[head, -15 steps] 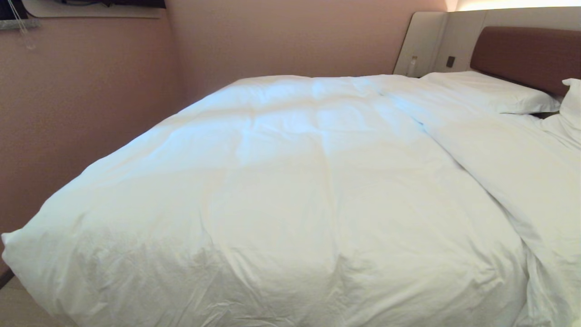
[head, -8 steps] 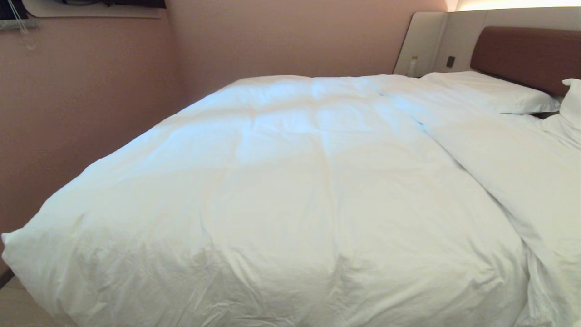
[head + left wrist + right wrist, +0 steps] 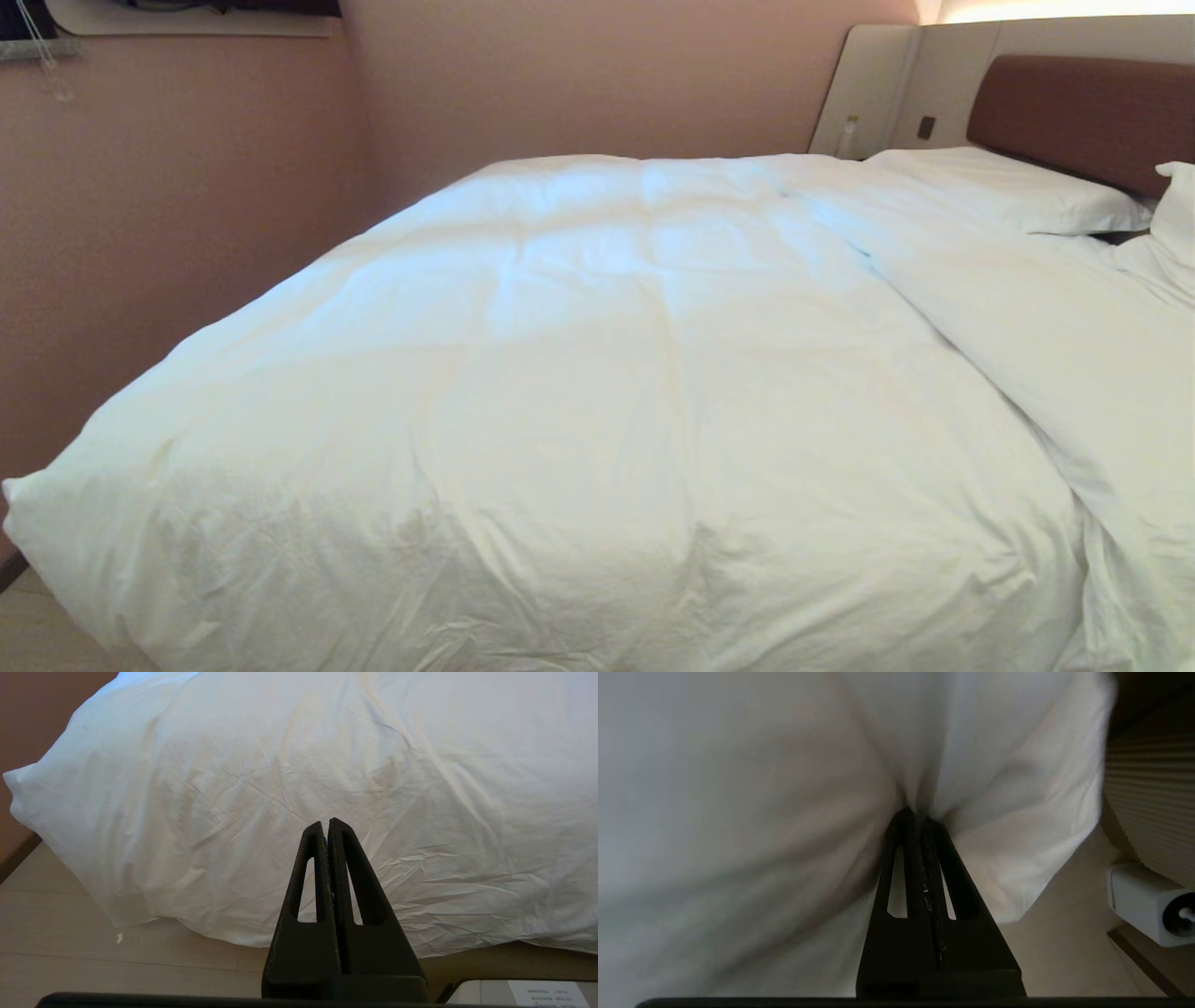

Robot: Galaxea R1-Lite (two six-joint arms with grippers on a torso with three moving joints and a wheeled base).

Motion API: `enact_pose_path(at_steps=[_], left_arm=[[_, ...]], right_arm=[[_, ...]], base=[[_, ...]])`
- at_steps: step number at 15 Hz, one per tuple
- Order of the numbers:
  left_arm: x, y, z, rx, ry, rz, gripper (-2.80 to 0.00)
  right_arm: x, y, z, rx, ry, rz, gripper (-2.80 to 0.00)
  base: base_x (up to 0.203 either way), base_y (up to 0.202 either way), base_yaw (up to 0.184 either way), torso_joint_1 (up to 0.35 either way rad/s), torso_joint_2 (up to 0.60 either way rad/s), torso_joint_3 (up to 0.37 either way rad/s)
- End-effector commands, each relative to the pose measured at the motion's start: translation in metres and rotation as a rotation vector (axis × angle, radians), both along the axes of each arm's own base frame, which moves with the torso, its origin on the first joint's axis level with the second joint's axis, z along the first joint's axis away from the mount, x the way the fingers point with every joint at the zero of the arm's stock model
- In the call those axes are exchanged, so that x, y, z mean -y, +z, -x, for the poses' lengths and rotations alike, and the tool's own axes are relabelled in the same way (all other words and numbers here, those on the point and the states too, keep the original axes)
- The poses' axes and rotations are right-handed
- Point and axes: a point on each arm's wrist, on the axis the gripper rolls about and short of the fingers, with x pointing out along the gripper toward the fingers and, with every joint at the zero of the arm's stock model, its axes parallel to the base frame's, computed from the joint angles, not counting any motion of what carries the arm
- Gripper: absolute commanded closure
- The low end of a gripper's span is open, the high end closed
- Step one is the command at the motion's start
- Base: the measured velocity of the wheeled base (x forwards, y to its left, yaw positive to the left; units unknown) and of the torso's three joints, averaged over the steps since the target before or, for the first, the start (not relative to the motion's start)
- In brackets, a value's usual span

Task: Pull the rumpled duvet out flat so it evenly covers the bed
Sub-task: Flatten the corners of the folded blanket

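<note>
Both sets of fingers are pressed together: the right gripper pinches a thin fold of the duvet that could slip free under pull; the left gripper hangs empty.

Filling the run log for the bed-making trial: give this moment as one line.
right gripper: shut on duvet fold | left gripper: shut, empty, above floor | bed: duvet not yet even
</note>
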Motion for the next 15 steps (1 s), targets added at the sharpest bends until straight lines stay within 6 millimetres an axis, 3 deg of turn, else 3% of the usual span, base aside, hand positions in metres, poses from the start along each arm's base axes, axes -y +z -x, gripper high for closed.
enact_pose_path(at_steps=[1, 4, 11, 15], left_arm=[[0.0, 0.0, 0.0, 0.0, 0.0, 0.0, 0.0], [0.0, 0.0, 0.0, 0.0, 0.001, 0.0, 0.0], [0.0, 0.0, 0.0, 0.0, -0.001, 0.0, 0.0], [0.0, 0.0, 0.0, 0.0, 0.001, 0.0, 0.0]], right_arm=[[-0.006, 0.0, 0.002, -0.024, 0.074, 0.017, 0.0], [-0.012, -0.005, 0.005, -0.054, 0.127, 0.058, 0.0], [-0.018, -0.05, 0.009, -0.126, 0.222, 0.234, 0.0], [-0.018, -0.06, 0.013, -0.187, 0.231, 0.242, 0.0]], base=[[0.0, 0.0, 0.0, 0.0, 0.0, 0.0], [0.0, 0.0, 0.0, 0.0, 0.0, 0.0], [0.0, 0.0, 0.0, 0.0, 0.0, 0.0], [0.0, 0.0, 0.0, 0.0, 0.0, 0.0]])
